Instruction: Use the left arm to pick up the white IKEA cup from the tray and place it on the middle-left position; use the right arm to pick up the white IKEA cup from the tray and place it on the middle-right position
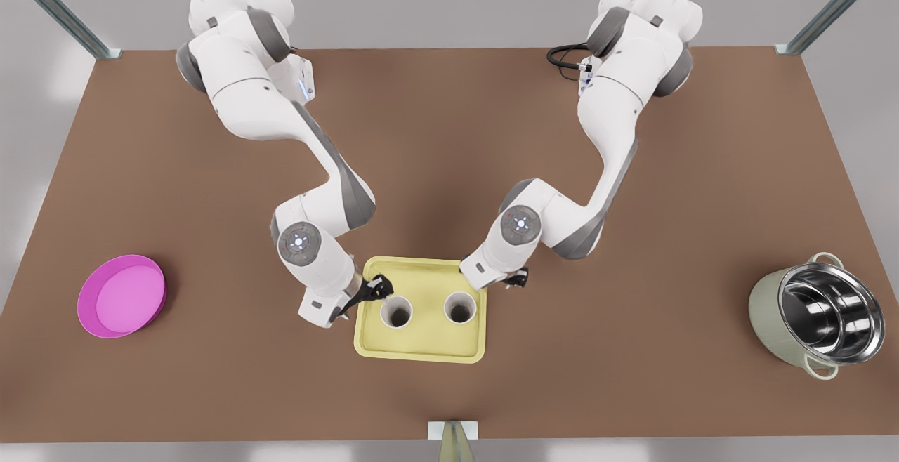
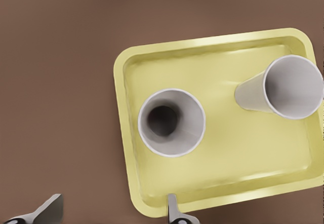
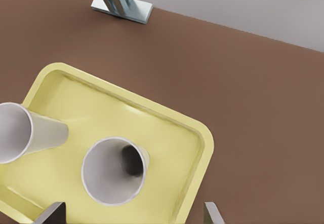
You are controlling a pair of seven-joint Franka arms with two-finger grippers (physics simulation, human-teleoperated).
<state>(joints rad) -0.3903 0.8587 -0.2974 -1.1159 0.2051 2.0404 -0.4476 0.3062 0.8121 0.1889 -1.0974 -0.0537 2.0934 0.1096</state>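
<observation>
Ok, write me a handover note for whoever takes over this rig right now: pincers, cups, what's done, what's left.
Left pincer: open, at the pale yellow tray edge on the front view's left, beside the left cup, holding nothing.
Right pincer: open, at the tray's opposite edge, near the right cup, holding nothing.
Both white cups stand upright on the tray, apart from each other.
Done: both arms brought to their cups.
Left: grasp each cup, lift, place at middle-left and middle-right.
Magenta dish and steel pot sit at the table's far sides.
</observation>
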